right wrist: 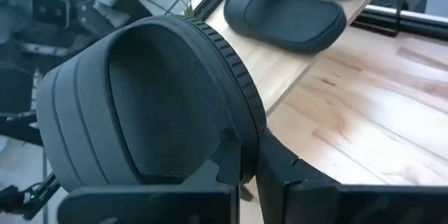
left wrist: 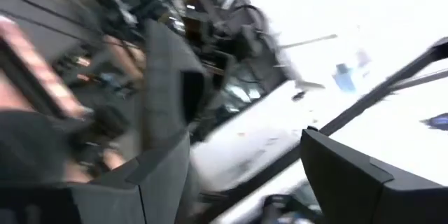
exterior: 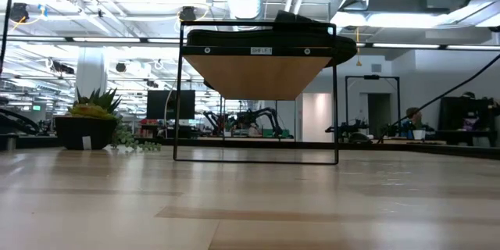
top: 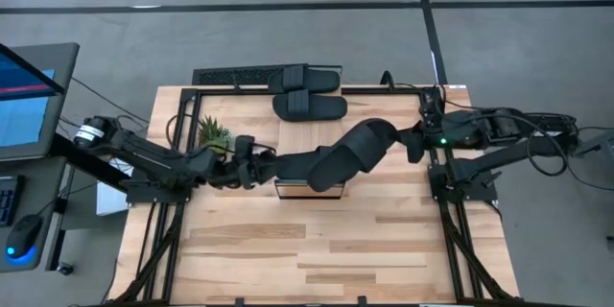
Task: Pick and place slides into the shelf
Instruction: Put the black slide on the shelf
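Two black slides (top: 307, 80) (top: 309, 107) lie side by side on the shelf (right wrist: 276, 63) at the table's far edge. In the low view the shelf (exterior: 258, 74) is a wood plank on a thin black frame. A third slide (top: 345, 153) hangs over the table's middle, and my right gripper (top: 411, 142) is shut on its right end. My left gripper (top: 261, 167) stands open just off the slide's left end, tipped upward. In the left wrist view nothing is between my left gripper's fingers (left wrist: 161, 175). My right gripper pinches the held slide's grooved rim (right wrist: 234, 150) at its near end between its two fingers, coming from the table's right and slanting down. The slide reaches away from the fingers toward the left arm, lifted clear of the table.
A small potted plant (top: 213, 134) stands at the table's far left. The shelf's near end (top: 293, 188) sits on the table under the held slide. The near half of the wooden table (top: 317, 249) is bare boards. Arm bases stand on both sides.
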You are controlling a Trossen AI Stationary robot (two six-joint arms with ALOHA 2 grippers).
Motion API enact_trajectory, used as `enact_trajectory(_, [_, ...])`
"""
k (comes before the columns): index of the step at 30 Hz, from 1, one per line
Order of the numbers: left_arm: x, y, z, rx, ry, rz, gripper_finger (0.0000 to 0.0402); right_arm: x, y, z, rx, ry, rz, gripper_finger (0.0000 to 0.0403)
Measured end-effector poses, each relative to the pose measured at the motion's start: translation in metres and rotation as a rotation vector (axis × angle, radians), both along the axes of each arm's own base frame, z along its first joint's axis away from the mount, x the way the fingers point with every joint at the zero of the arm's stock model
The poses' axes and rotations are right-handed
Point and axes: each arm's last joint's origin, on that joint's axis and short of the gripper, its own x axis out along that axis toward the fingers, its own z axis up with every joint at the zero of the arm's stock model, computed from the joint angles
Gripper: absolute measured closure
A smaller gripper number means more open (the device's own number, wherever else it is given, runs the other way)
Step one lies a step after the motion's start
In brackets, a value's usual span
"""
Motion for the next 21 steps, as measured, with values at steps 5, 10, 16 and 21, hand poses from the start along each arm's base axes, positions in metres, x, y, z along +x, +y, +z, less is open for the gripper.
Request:
enact_trajectory(5, [0.003,-0.002,0.002,-0.021,-0.093,-0.049,0.0143,0.001,-0.005,0.001,-0.015,-0.002,-0.025,0.0392])
enact_trajectory(10, [0.008,-0.004,0.01,0.004,-0.057,-0.06,0.0143,0.003,-0.008,0.004,-0.03,-0.041,-0.039,0.0392])
enact_trajectory(16, [0.018,-0.007,0.016,0.044,0.085,-0.07,0.0143,0.004,-0.008,0.006,-0.035,-0.061,-0.019,0.0392])
enact_trajectory(21, [0.022,-0.008,0.013,0.064,0.186,-0.066,0.0143,0.004,-0.007,0.006,-0.033,-0.058,-0.011,0.0392])
